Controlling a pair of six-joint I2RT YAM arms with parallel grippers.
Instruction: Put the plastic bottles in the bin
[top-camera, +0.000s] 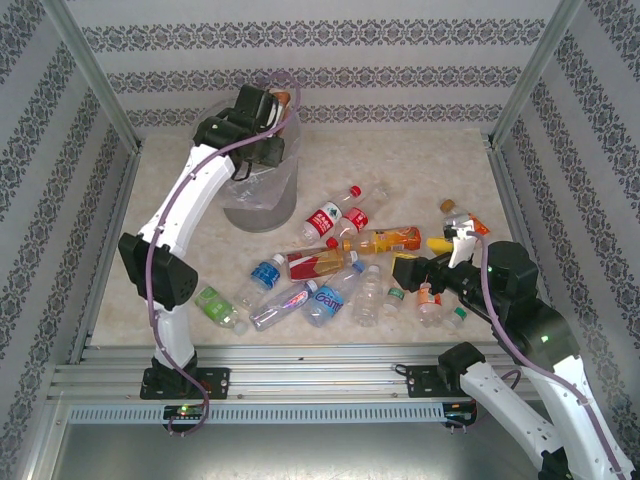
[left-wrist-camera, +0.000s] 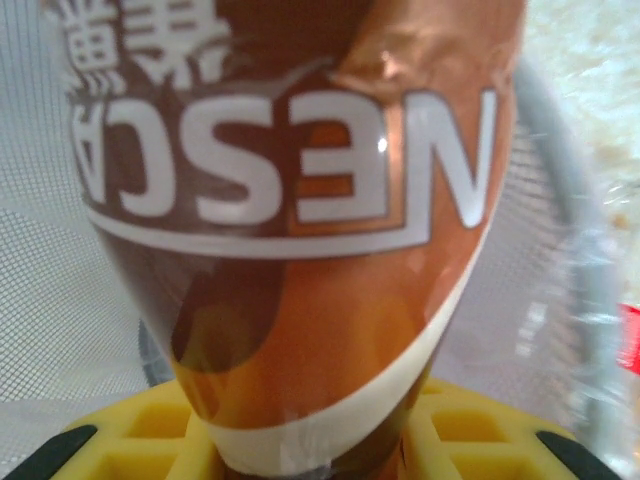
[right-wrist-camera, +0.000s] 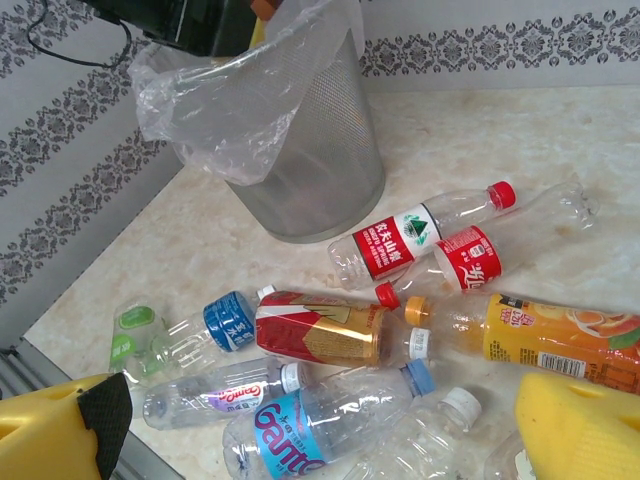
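A brown-labelled bottle (left-wrist-camera: 320, 250) hangs above the mouth of the bin (top-camera: 262, 200), clamped between the yellow fingers (left-wrist-camera: 130, 440) of the left gripper (top-camera: 265, 120). The other plastic bottles (top-camera: 330, 270) lie on their sides in a loose cluster on the table (top-camera: 420, 170), just in front and to the right of the bin. Among them are a red-labelled bottle (right-wrist-camera: 400, 240), an orange drink bottle (right-wrist-camera: 560, 340) and a blue-labelled bottle (right-wrist-camera: 310, 425). The bin stands upright near the far left corner, lined with a clear crinkled bag (right-wrist-camera: 200, 90). The right gripper (right-wrist-camera: 320, 440) hovers over the right side of the cluster, its jaws wide apart and holding nothing.
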